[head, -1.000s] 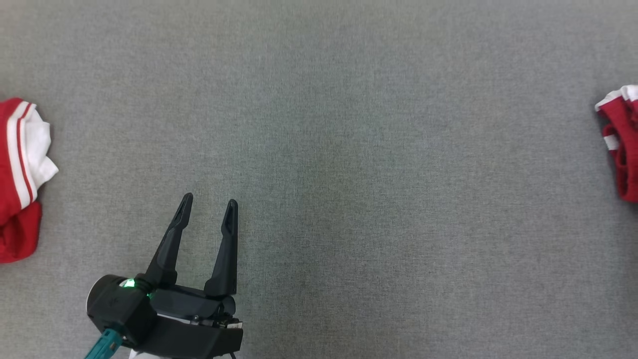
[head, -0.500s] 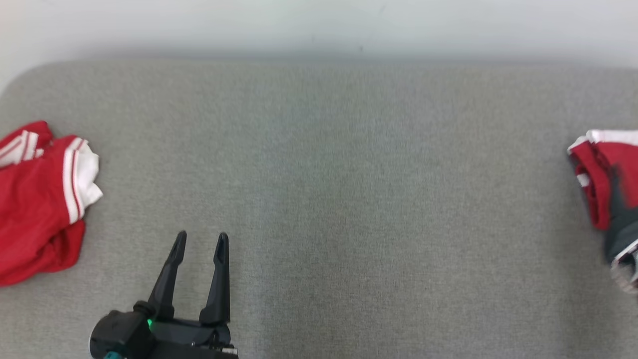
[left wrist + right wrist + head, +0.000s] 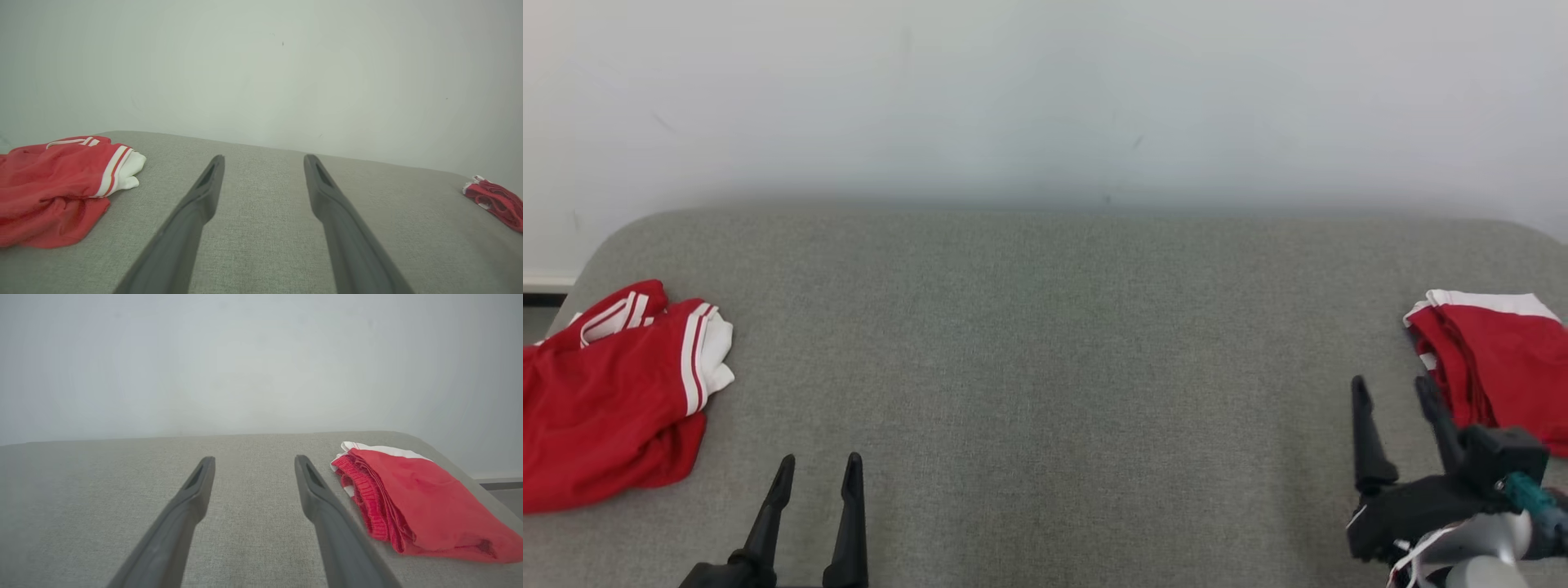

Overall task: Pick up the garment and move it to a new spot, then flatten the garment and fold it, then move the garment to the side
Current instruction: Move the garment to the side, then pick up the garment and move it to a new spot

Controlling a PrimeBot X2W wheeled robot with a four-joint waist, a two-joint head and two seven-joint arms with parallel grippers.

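Observation:
A crumpled red garment with white stripes (image 3: 605, 392) lies at the left end of the grey padded table (image 3: 1062, 367); the left wrist view has it at the left (image 3: 57, 183). A folded red and white garment (image 3: 1499, 359) (image 3: 416, 498) rests at the right end, close beside my right gripper's fingers. My left gripper (image 3: 818, 469) stands open at the lower left, empty, to the right of the crumpled garment (image 3: 263, 157). My right gripper (image 3: 1392, 388) is open and empty at the lower right, just left of the folded garment (image 3: 253, 459).
A pale wall (image 3: 1045, 98) runs behind the table's far edge. The table's corners are rounded, with a strip of floor (image 3: 502, 490) beyond the right end. Bare grey surface spans the middle between the two garments.
The camera has tilted up, bringing the wall, the table's far edge and more of both garments into view. My right gripper has come into view at the lower right. Both grippers stay open.

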